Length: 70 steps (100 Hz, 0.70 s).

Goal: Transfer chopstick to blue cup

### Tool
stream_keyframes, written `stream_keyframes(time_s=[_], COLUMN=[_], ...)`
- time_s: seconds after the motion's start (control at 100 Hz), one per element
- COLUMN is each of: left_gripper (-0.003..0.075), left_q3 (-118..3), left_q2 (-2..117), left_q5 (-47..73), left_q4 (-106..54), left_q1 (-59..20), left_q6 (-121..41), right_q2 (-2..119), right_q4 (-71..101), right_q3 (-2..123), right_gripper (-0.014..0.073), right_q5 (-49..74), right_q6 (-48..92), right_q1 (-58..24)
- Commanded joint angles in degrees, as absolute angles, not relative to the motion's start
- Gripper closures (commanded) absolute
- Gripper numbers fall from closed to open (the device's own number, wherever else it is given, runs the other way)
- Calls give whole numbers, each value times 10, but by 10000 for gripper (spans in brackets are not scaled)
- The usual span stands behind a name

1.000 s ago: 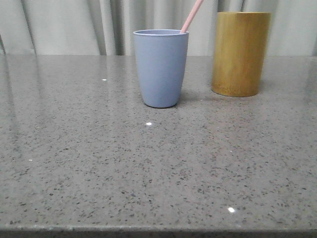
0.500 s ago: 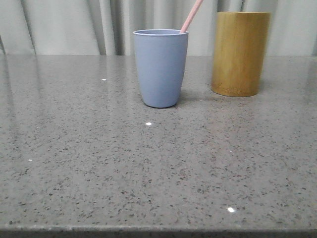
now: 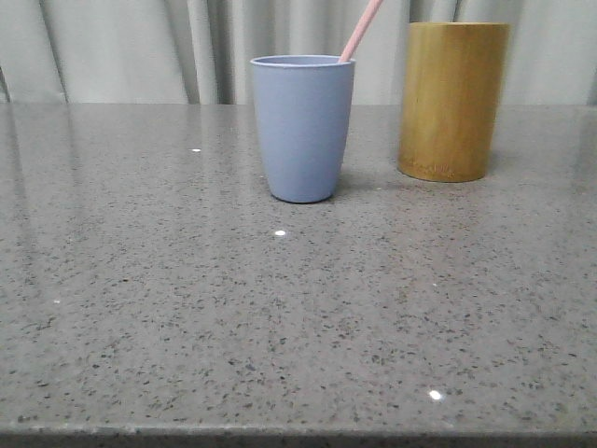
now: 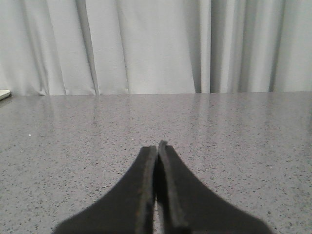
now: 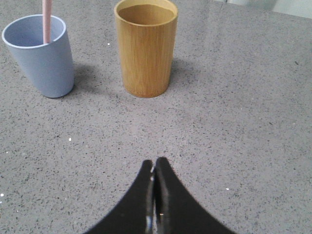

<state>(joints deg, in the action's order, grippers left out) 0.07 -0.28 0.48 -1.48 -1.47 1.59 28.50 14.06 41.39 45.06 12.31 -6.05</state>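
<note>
Where the front view looks across the grey speckled worktop [image 3: 298,317], you see the blue cup [image 3: 302,128] standing upright near the middle, with the chopstick [image 3: 360,30] resting inside it. Its lower end is down in the cup and hidden by the wall; its long axis runs steeply upward, tilted to the right, leaning on the right part of the rim and passing out of the frame at the top — its upper end is not visible. To the right of the blue cup and slightly farther back stands a bamboo-brown holder [image 3: 453,101], upright, near but apart from it.

From the right wrist view, you see the same pair: blue cup [image 5: 41,55] with the chopstick [image 5: 47,20] rising from its mouth, and the holder [image 5: 146,47] beside it. The right gripper [image 5: 154,168] sits well apart from both, over bare worktop, its jaws pressed together on nothing.

From the left wrist view, the left gripper [image 4: 157,146] likewise has its jaws closed and empty — bare worktop and a pale curtain [image 4: 156,46] lie beyond.
</note>
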Motion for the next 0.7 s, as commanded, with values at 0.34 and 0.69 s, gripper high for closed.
stream_keyframes(time_s=[0.34,0.69], left_gripper=[739,739], left_q3=[7,7], left_q2=[-22,-22], left_q5=[-44,-44], left_q4=[-16,-16], left_q1=[-13,-13], left_q6=[17,17], right_q2=[241,131], right_q4=[126,125], right_q3=[352,255], right_gripper=[662,662], right_q5=[290,187], right_q6=[127,127], right_q1=[-56,-56])
